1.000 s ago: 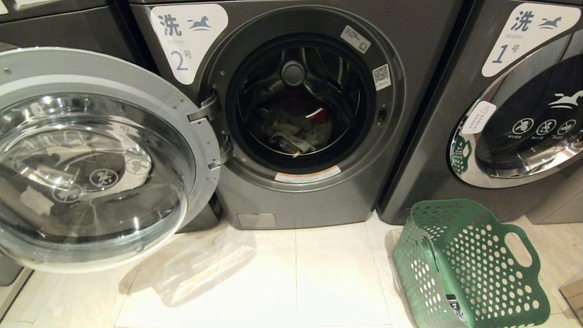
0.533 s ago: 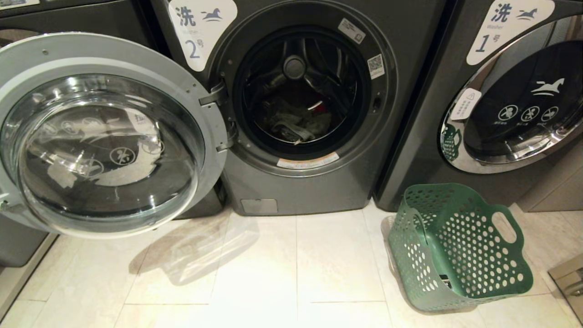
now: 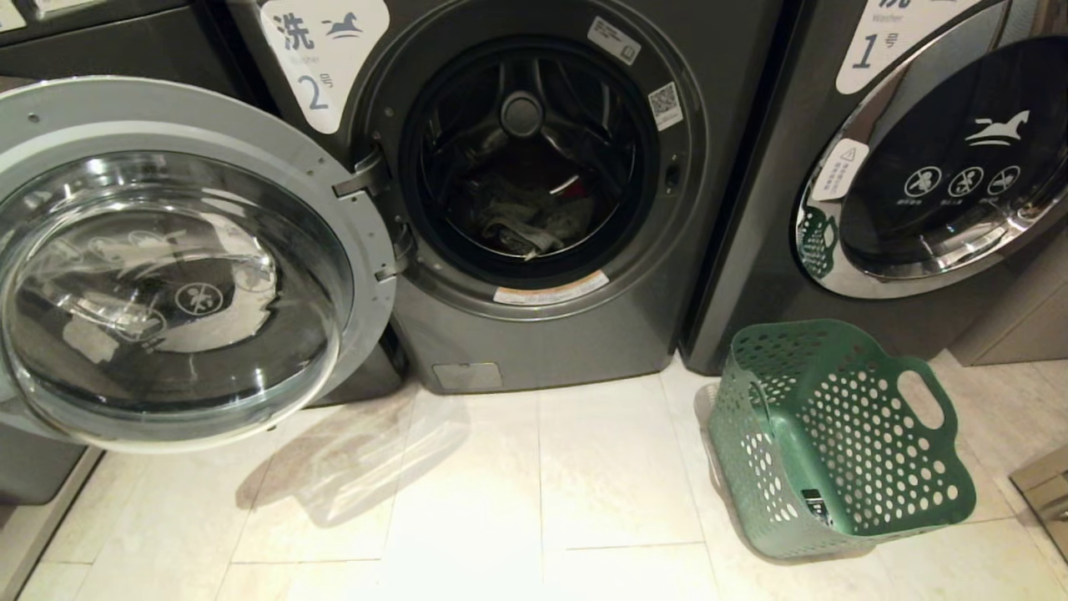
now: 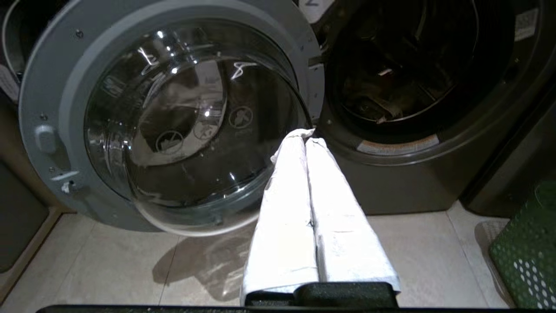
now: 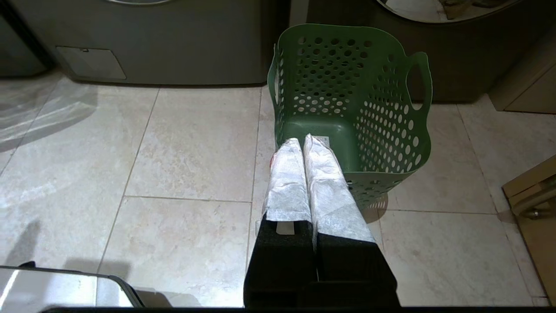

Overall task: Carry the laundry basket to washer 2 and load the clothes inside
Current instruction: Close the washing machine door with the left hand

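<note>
The left pincer [image 4: 306,135], its two white-wrapped fingers pressed together on nothing, points at the gap between the swung-out door [image 4: 173,117] and the mouth of washer 2 [image 4: 417,78]. The right pincer [image 5: 302,141] is likewise closed and empty, its wrapped tips pointing toward the laundry basket [image 5: 356,113] but still short of it. Neither arm shows in the head view.

The basket stands upright on the floor in front of the washer marked "1" [image 3: 926,150], to the right of washer 2 [image 3: 534,167]; in the right wrist view its green bottom is bare apart from a small label. The clothes [image 3: 521,221] lie low in washer 2's drum, a grey patterned piece in front with a touch of red behind it; more than that cannot be made out in the dark drum.

Washer 2's door [image 3: 175,267] stands wide open to the left on its hinge, its glass bowl catching reflections of the room and throwing a pale shadow onto the tiles. The floor [image 3: 467,501] is of large glossy cream tiles with thin grout lines, mottled like stone. The machines are dark grey and stand side by side, touching the floor. At the far right edge a beige cabinet corner [image 3: 1043,492] meets the tiles.
</note>
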You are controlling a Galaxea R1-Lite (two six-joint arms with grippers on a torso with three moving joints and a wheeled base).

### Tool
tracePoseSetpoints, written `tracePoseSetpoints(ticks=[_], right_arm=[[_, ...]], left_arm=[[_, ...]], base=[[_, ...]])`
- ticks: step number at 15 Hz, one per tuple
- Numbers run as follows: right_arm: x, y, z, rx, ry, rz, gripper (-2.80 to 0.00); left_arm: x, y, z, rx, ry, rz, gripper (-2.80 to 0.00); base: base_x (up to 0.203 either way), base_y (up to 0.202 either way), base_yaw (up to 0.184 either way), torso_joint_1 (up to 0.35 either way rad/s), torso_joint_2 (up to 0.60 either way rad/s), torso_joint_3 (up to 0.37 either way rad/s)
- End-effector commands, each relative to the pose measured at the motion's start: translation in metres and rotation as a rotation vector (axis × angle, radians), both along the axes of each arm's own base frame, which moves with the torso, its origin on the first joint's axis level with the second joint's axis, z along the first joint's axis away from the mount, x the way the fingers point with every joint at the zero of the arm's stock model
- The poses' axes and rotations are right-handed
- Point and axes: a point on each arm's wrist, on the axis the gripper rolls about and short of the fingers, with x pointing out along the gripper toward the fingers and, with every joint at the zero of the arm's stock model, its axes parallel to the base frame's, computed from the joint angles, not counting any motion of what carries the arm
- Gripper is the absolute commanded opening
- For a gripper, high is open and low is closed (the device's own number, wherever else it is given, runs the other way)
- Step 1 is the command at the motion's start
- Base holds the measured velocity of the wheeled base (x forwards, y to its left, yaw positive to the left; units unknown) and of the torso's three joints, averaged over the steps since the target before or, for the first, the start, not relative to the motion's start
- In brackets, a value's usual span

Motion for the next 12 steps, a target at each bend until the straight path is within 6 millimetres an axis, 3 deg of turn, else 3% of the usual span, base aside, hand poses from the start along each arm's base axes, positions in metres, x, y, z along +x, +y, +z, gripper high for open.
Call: tracePoseSetpoints(ticks=[1, 4, 9, 12], right_arm=[[0.000, 0.000, 0.000, -0.005, 0.002, -0.002, -2.80], [0.000, 0.000, 0.000, -0.004, 0.002, 0.002, -2.80], [0.000, 0.000, 0.000, -0.010, 0.000, 0.001, -2.80], [0.000, 0.000, 0.000, -0.010, 0.000, 0.001, -2.80]], left_arm=[[0.062, 0.002, 0.038, -0.021, 0.125, 0.062, -2.80], [0.078, 0.003, 0.044, -0.037, 0.152, 0.108, -2.80], [0.069, 0.003, 0.028, -0.038, 0.172, 0.101, -2.80], [0.056, 0.002, 0.007, -0.034, 0.189, 0.076, -2.80]], base=[[-0.102, 0.000, 0.011, 0.002, 0.00, 0.002], [-0.104, 0.000, 0.012, 0.002, 0.00, 0.002], [-0.111, 0.000, 0.015, 0.002, 0.00, 0.001], [-0.117, 0.000, 0.014, 0.003, 0.00, 0.000]])
